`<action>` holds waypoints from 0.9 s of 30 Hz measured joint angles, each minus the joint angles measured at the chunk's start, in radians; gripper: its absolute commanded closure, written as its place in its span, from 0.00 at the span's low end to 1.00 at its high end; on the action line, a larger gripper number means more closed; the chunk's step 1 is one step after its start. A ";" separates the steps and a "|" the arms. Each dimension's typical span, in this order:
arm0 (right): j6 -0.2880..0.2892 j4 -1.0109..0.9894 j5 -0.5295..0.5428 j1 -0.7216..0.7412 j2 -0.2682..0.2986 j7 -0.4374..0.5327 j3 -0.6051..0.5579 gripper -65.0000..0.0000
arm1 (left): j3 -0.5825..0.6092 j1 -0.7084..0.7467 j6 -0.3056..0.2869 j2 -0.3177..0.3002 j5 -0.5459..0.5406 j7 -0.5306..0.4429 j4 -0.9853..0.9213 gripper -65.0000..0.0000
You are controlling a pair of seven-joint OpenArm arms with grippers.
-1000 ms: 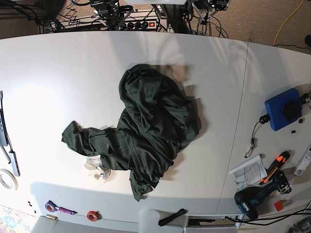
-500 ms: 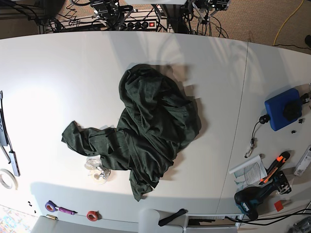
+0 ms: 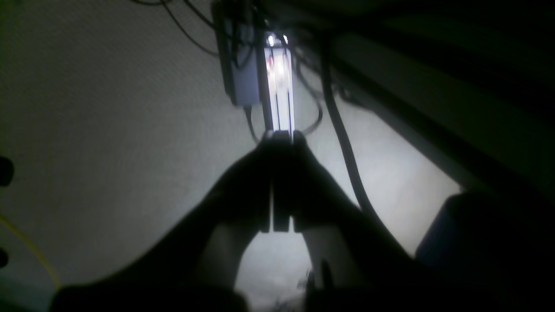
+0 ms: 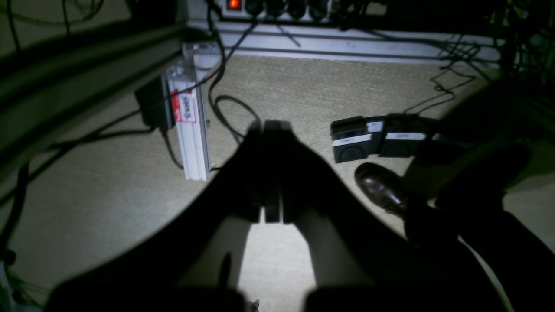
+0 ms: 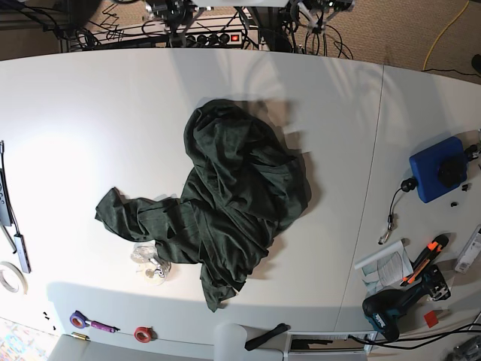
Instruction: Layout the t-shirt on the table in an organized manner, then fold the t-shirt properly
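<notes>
The dark green t-shirt (image 5: pixel 233 203) lies crumpled in a heap in the middle of the white table (image 5: pixel 90 113). One part trails toward the left and another toward the front edge. Neither gripper is near it. Both arms sit beyond the table's far edge, at the top of the base view. In the left wrist view my left gripper (image 3: pixel 281 136) is shut and empty, over the floor beside an upright table leg (image 3: pixel 279 86). In the right wrist view my right gripper (image 4: pixel 271 125) is shut and empty above the carpet. The wrist views do not show the t-shirt.
A blue box (image 5: pixel 438 167), a drill (image 5: pixel 391 308), an orange tool (image 5: pixel 425 256) and papers (image 5: pixel 383 267) lie right of the table seam (image 5: pixel 368 188). Crumpled plastic (image 5: pixel 150 263) touches the shirt's front-left. Tape rolls (image 5: pixel 143 333) sit at the front edge. Black boxes (image 4: pixel 377 138) and a shoe (image 4: pixel 381 188) are on the floor.
The arm parts at the table's far edge have shifted slightly. The t-shirt lies as before.
</notes>
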 measured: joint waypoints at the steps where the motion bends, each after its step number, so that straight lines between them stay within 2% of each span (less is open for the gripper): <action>1: -0.001 0.027 0.000 -0.023 0.003 0.002 0.000 1.00 | 0.000 0.016 0.000 -0.009 0.001 0.000 0.031 1.00; 9: -0.001 0.303 -0.003 -0.210 0.085 0.002 0.000 1.00 | 0.001 0.240 -0.001 -0.119 -0.013 0.042 0.328 1.00; 15: -0.005 0.523 -0.002 -0.363 0.150 -0.005 0.000 1.00 | -0.001 0.379 -0.001 -0.208 -0.016 0.022 0.602 1.00; 19: -0.048 0.684 -0.001 -0.473 0.201 -0.005 0.002 1.00 | -0.008 0.504 0.019 -0.267 -0.017 0.045 0.777 1.00; 22: -0.102 0.811 0.000 -0.560 0.229 -0.008 0.004 1.00 | -0.056 0.569 0.040 -0.304 -0.018 0.034 0.921 1.00; 24: -0.116 0.900 -0.002 -0.619 0.240 -0.008 0.027 1.00 | -0.100 0.620 0.044 -0.329 -0.018 0.027 1.019 1.00; 27: -0.126 1.033 -0.001 -0.702 0.240 -0.008 0.103 1.00 | -0.164 0.706 0.015 -0.363 -0.015 0.043 1.148 1.00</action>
